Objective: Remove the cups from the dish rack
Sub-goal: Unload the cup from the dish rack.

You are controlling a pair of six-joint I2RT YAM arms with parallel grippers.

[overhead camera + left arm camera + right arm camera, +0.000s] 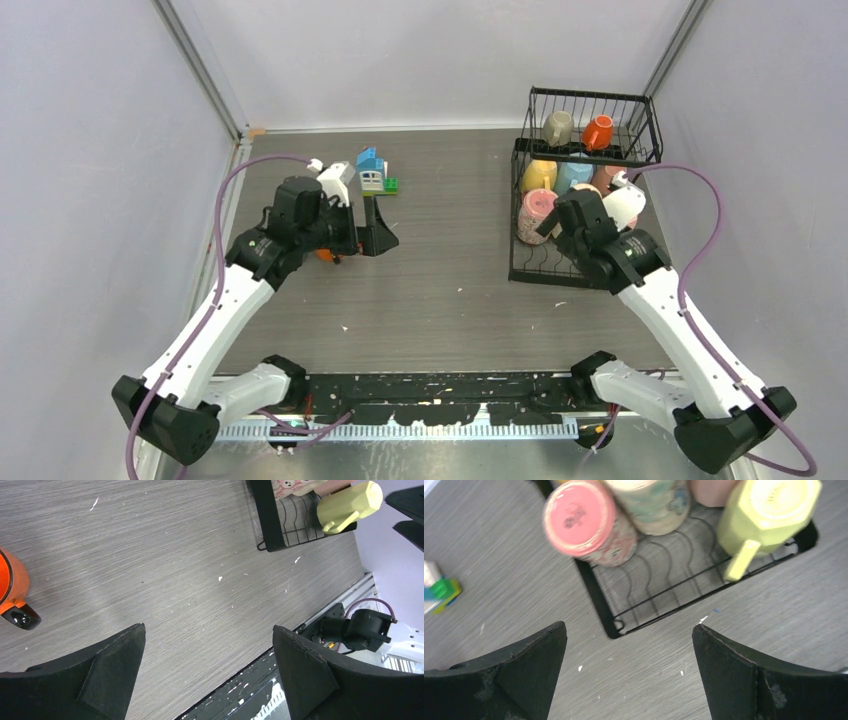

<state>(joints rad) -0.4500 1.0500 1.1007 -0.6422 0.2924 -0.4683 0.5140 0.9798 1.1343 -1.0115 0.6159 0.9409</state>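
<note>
Left arm (225,300): rises from its base (165,425) at the near left corner, elbow low, white forearm reaching forward and inward. At its far end the left gripper (378,232) is turned to point toward the right. Seen from the wrist camera, its two black fingers (112,672) stand wide apart with nothing between them.

Right arm (668,312): rises from the near right corner and leans forward and to the left. The right gripper (560,218) points forward and down, its fingers (524,675) likewise fully spread and holding nothing.
</note>
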